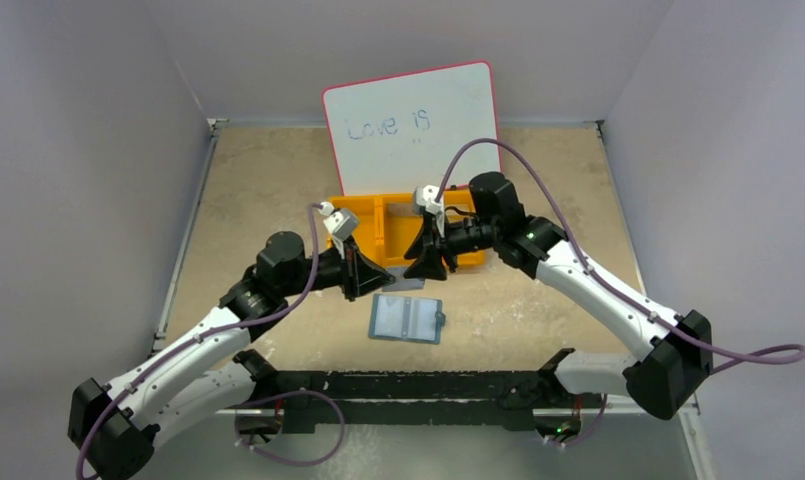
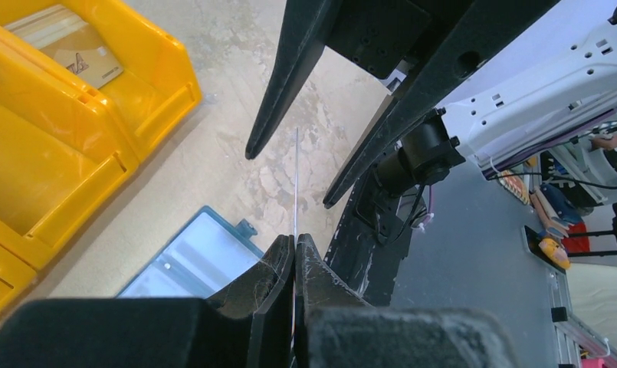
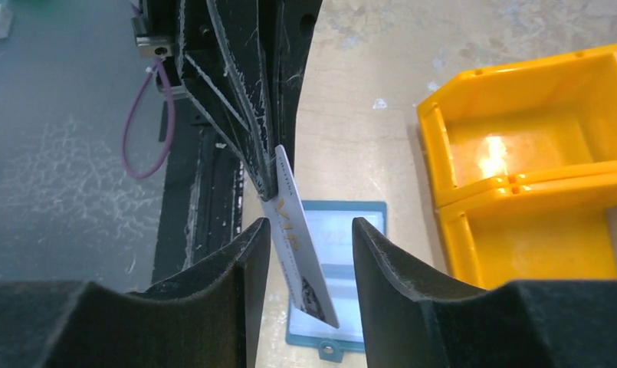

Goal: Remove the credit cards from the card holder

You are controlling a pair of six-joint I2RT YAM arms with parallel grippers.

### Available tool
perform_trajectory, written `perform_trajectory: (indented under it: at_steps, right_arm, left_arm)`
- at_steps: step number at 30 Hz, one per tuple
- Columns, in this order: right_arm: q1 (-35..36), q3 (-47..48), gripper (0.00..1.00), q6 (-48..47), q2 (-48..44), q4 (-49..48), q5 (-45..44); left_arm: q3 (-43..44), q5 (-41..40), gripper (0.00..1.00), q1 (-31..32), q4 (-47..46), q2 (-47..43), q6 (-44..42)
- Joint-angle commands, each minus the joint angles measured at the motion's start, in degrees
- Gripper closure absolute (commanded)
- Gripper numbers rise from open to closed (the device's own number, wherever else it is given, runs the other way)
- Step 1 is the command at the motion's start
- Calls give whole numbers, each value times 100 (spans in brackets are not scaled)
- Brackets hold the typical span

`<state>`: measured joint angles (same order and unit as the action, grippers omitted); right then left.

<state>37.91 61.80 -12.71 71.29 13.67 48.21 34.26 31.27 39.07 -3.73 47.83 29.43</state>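
Observation:
The teal-blue card holder [image 1: 408, 318] lies open and flat on the table, its pale inside up [image 2: 190, 261] [image 3: 345, 257]. My left gripper [image 1: 378, 280] [image 2: 296, 239] is shut on a greyish-silver credit card [image 1: 403, 286] marked "VIP" [image 3: 297, 245], held above the card holder. The left wrist view shows this card only as a thin edge [image 2: 296, 176]. My right gripper [image 1: 428, 268] [image 3: 309, 230] faces the left one and stands open. Its jaws straddle the card's free end. The card sits close to one finger, with a clear gap to the other.
An orange three-compartment bin [image 1: 458, 250] [image 2: 60, 115] [image 3: 535, 153] stands just behind the grippers, with a tan card [image 2: 75, 54] in one compartment. A pink-rimmed whiteboard [image 1: 413, 125] leans behind it. Grey walls close in the table on three sides.

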Motion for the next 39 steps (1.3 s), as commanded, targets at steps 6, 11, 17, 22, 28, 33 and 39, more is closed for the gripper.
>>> perform_trajectory:
  at_steps: [6, 11, 17, 22, 28, 33, 39]
  right_arm:
    - [-3, 375, 70, -192, 66, 208, 616]
    - [-3, 311, 80, -17, 70, -94, 696]
    - [-3, 309, 74, -102, 144, 70, 755]
    - [-1, 239, 75, -28, 147, -22, 820]
    - [1, 224, 68, -15, 168, 17, 695]
    - [-3, 325, 66, -10, 241, 5, 681]
    - [-3, 442, 80, -190, 414, 193, 934]
  left_arm:
    - [237, -125, 100, 20, -14, -189, 66]
    - [236, -127, 100, 20, 27, -148, 38]
    - [129, -281, 100, 17, -129, -300, 122]
    - [42, -231, 100, 22, -196, -325, 126]
    - [-34, -173, 100, 22, -290, -314, 161]
    - [-6, -110, 100, 22, -333, -289, 139]
    - [39, -207, 100, 21, -197, -292, 40]
